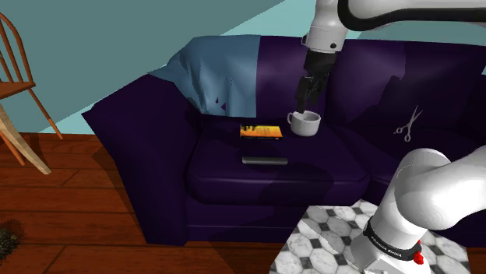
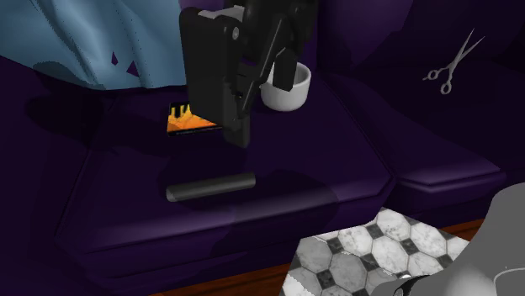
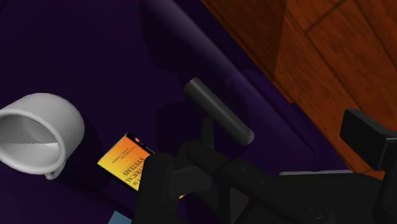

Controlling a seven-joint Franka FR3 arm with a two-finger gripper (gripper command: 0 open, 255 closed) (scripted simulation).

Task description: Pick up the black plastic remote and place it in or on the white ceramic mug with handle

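Note:
The dark remote [image 1: 265,160] [image 2: 210,187] [image 3: 219,111] lies flat near the front of the purple sofa's seat cushion [image 1: 234,175], and nothing touches it. Behind it, toward the backrest, the white mug [image 1: 305,123] [image 2: 290,88] [image 3: 41,133] stands upright with its mouth open. My black gripper [image 1: 302,103] [image 2: 257,105] [image 3: 267,159] hangs in the air away from the mug, on the shoulder view's left side of it. The fingers stand apart with nothing between them. The remote is well clear of them, closer to the sofa's front edge.
An orange-covered book [image 1: 260,131] [image 2: 187,122] [image 3: 124,162] lies between mug and remote. Scissors [image 1: 407,124] [image 2: 452,65] rest on the neighbouring cushion. A blue blanket [image 1: 222,70] drapes the backrest. A wooden chair [image 1: 15,70] stands on the wood floor, and the tiled stand [image 1: 327,241] sits in front.

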